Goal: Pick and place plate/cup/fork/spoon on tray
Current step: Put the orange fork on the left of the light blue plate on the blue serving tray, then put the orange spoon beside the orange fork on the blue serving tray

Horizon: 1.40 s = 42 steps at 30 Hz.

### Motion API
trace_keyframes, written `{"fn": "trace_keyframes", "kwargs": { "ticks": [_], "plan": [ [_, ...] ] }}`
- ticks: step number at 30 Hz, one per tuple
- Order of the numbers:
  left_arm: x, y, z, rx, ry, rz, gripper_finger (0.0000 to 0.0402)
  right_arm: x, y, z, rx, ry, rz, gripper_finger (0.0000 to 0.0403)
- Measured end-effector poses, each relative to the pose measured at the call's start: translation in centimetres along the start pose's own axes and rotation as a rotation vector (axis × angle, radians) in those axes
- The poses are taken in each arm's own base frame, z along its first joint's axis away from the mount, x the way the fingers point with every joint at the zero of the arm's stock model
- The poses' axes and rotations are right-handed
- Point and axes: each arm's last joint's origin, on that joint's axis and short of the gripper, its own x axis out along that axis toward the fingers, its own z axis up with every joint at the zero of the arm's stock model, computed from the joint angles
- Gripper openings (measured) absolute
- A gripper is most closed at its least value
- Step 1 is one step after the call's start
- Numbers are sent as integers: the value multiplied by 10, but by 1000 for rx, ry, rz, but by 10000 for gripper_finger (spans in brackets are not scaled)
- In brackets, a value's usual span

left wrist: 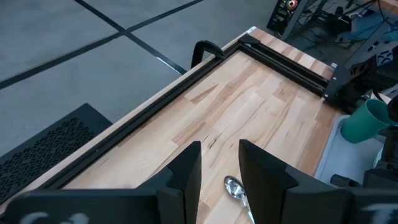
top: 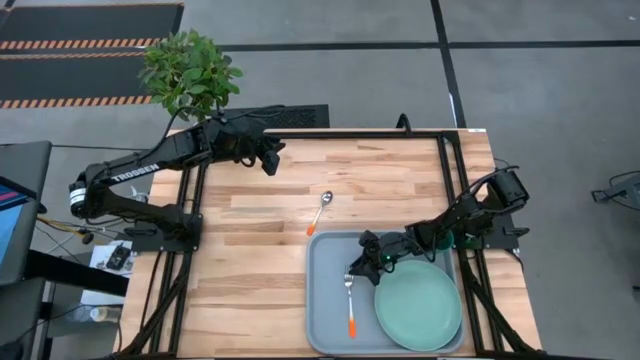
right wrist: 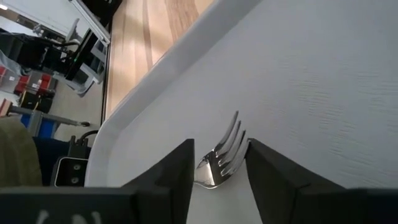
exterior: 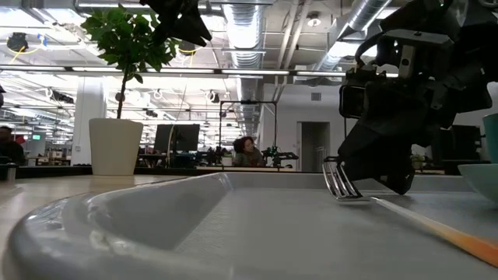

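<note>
High view is showing the tray (top: 325, 300) lying on the wooden table (top: 250, 250) toward the right arm's side, with the plate (top: 418, 303) sitting inside it at its right part. The fork (top: 350, 300) is lying in the tray just beside the plate, tines pointing at the right gripper (top: 362, 262) and orange handle end pointing away from it. That gripper is hanging low over the fork's tines; in the right wrist view its 2 fingers (right wrist: 168, 180) are standing parted on either side of the fork (right wrist: 221, 155) head, gripping nothing, and the fork is resting flat on the tray (right wrist: 298, 74) floor. The cup (left wrist: 364, 121) is showing in the left wrist view near the tray's far corner, by the right arm. The spoon (top: 321, 211) is lying on bare wood outside the tray, just beyond its far rim. The left gripper (top: 268, 158) is hovering above the far part of the table, well apart from the tray; its fingers (left wrist: 186, 177) are standing apart and empty, with the spoon (left wrist: 236, 190) bowl showing between them below. A potted plant (top: 190, 70) is standing at the table's far left corner.
</note>
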Motion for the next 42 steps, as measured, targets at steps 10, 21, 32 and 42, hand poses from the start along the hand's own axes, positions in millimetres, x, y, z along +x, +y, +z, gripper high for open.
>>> {"fn": "trace_keyframes", "kwargs": {
  "ticks": [10,21,32,42],
  "plan": [
    [0,0,0,0,0,0,93,0,-2,2,-13,-42,-37,181],
    [0,0,0,14,6,-10,93,-15,-8,27,-2,-84,-93,181],
    [10,1,-9,-16,98,37,93,-49,-6,72,-30,-157,-196,174],
    [78,-11,-40,0,339,35,93,-74,7,131,-283,31,-442,165]
  ]
}}
